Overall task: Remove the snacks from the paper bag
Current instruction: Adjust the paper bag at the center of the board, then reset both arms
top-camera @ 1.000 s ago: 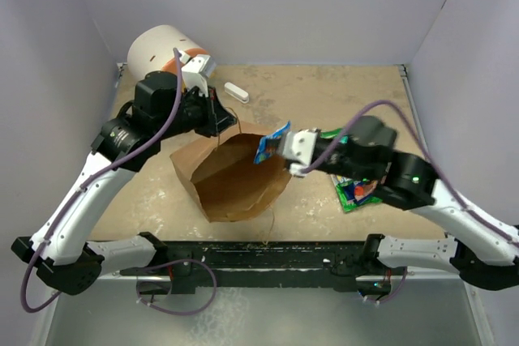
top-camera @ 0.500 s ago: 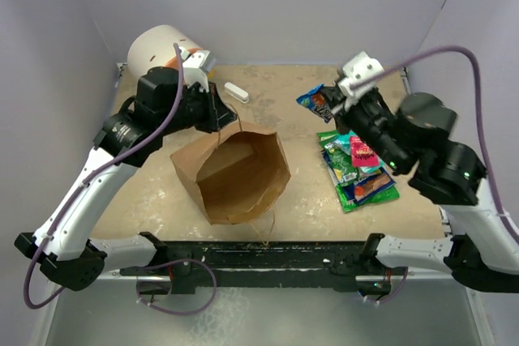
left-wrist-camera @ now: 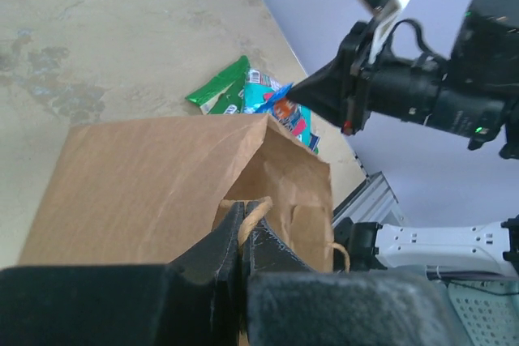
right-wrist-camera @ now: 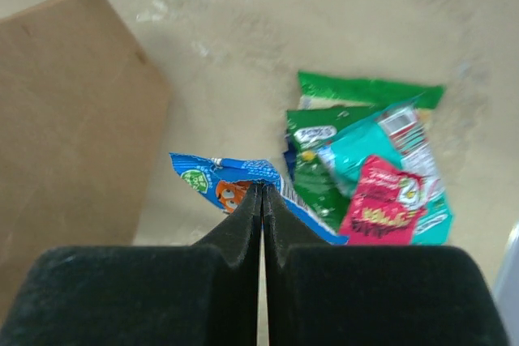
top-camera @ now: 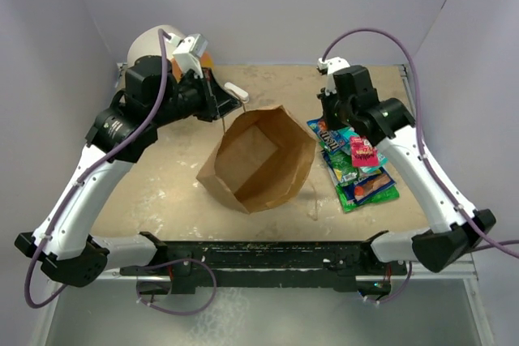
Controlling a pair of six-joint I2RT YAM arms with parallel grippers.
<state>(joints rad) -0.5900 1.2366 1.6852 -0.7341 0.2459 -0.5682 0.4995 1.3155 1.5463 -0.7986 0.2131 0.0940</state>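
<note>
A: Where is the paper bag (top-camera: 261,161)?
B: At the centre of the surface (top-camera: 158,192), mouth open. The left fingers (left-wrist-camera: 212,250) are clamped on its twisted handle (left-wrist-camera: 258,207).
A: And the right fingers (right-wrist-camera: 235,237)?
B: Pinched together on 1 blue packet (right-wrist-camera: 217,180), at the bag's 2 o'clock, by the pile of snack packets (top-camera: 362,174) at 3 o'clock.

Right wrist view: paper bag (right-wrist-camera: 73,103) cut off by left edge. Blue packet (right-wrist-camera: 212,177) lower part hidden behind right tool (right-wrist-camera: 262,194). Green chip bag (right-wrist-camera: 369,91) largely buried under other packets, print too small to read.
Left wrist view: bag mouth partly in sight, bag handle (left-wrist-camera: 258,210) partly lost inside left tool (left-wrist-camera: 246,207).
Top view: cylinder (top-camera: 150,40) mostly behind left arm, right tool tips under own wrist.
</note>
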